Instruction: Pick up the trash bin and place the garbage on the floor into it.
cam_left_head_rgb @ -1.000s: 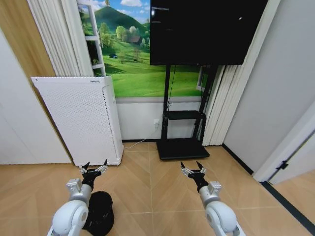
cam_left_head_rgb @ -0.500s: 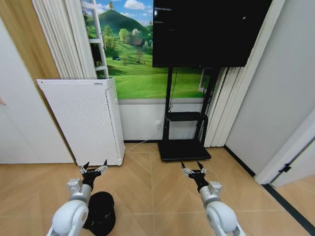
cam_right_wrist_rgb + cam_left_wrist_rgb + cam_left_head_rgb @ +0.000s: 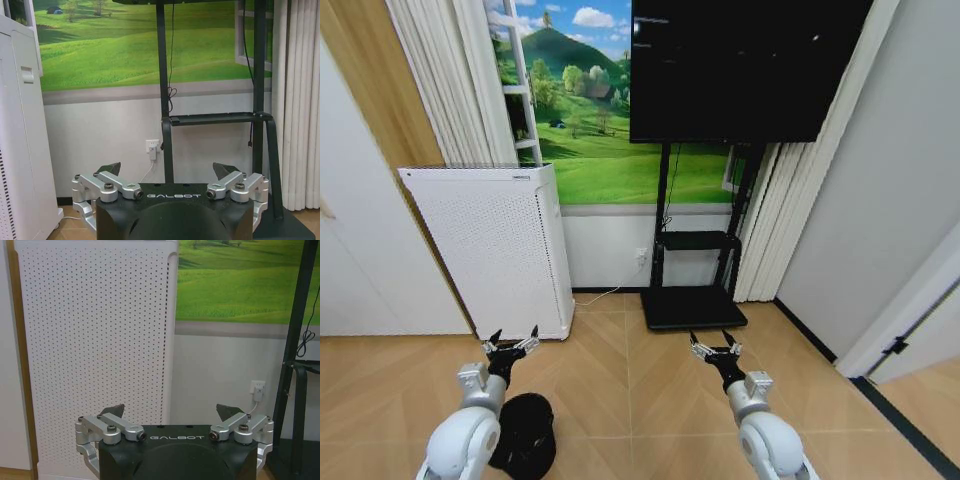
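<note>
Two arms: both raised in front of the torso over the floor, nothing in either gripper
floor (image 3: 620,400): light tan herringbone parquet, bare in front of the robot
TV (image 3: 735,65): big black screen on a black stand (image 3: 692,300), flat stand base on the floor against the wall
landscape mural (image 3: 590,130): green hills, on the wall behind the TV and the appliance
white appliance (image 3: 495,250): tall perforated box, upright against the wall, left of the stand; close ahead of the left wrist camera
curtains (image 3: 460,80): white, hanging behind the appliance; another set right of the stand
trash bin (image 3: 528,432): small round black mesh wastebasket, upright on the floor low on the left, just beside the left arm and partly hidden by it, nearer the robot than the appliance
left gripper (image 3: 510,347): jaws spread wide, empty, in the air between the bin and the appliance, clear of both; pointing at the appliance
right gripper (image 3: 714,350): jaws spread wide, empty, over bare floor short of the stand base; facing the stand
wall socket (image 3: 152,146): white, on the wall low beside the stand post, cable plugged in
</note>
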You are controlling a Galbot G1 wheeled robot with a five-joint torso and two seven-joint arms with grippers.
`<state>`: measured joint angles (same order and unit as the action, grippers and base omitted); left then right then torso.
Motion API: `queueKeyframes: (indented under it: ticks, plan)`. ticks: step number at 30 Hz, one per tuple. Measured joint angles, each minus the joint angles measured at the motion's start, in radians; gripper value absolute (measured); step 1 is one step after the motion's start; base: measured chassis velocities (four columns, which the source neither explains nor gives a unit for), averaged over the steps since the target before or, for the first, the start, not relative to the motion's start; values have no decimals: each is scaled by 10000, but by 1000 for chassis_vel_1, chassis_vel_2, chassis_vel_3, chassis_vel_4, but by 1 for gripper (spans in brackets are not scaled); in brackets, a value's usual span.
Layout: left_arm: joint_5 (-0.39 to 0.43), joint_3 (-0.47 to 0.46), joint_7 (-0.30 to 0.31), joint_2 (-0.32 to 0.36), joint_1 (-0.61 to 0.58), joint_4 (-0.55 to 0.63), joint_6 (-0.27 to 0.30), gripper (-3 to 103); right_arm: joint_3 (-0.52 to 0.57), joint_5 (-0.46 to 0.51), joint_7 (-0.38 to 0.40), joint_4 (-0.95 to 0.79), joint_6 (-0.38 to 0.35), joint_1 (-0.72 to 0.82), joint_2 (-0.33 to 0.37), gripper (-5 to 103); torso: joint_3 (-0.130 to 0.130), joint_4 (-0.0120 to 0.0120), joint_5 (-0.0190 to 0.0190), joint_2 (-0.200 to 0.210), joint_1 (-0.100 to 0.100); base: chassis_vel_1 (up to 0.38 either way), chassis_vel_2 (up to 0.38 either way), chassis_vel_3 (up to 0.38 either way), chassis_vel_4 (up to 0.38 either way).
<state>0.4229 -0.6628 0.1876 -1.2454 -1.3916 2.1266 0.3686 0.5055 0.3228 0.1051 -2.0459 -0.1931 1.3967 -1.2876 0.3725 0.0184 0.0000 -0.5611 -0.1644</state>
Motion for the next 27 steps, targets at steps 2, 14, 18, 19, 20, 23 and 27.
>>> queueKeyframes:
  ticks: [2, 14, 18, 19, 20, 23, 27]
  plan:
    - [-14, -7, 0, 3, 0, 0, 0, 100, 0, 1, 0, 3, 1, -6, 7, 100, 32, 0, 0, -52, -21, 0, 0, 0, 0]
    - [37, 1, 32, -60, 2, 22, 3, 100, 40, 65, -6, 2, 26, 8, 90, 100, 335, 1, 0, -549, -217, 0, 0, 0, 0]
    - [68, 17, 116, -98, -37, 80, -7, 100, 46, 73, -8, -22, 34, 8, 129, 100, 421, 0, 0, -696, -274, 0, 0, 0, 0]
    - [68, 17, 116, -98, -37, 80, -7, 100, 46, 73, -8, -22, 34, 8, 129, 100, 421, 0, 0, -696, -274, 0, 0, 0, 0]
    - [83, 22, 148, -101, -43, 102, -8, 100, 48, 81, -8, -46, 36, 7, 138, 100, 457, 0, 0, -758, -299, 0, 0, 0, 0]
    - [79, 30, 180, -101, -44, 136, -13, 100, 56, 96, -8, -75, 38, 15, 157, 100, 528, 0, 0, -882, -352, 0, 0, 0, 0]
    - [78, 34, 213, -111, -41, 177, -14, 100, 72, 107, -8, -103, 62, 59, 182, 100, 632, 1, 0, -1064, -428, 0, 0, 0, 0]
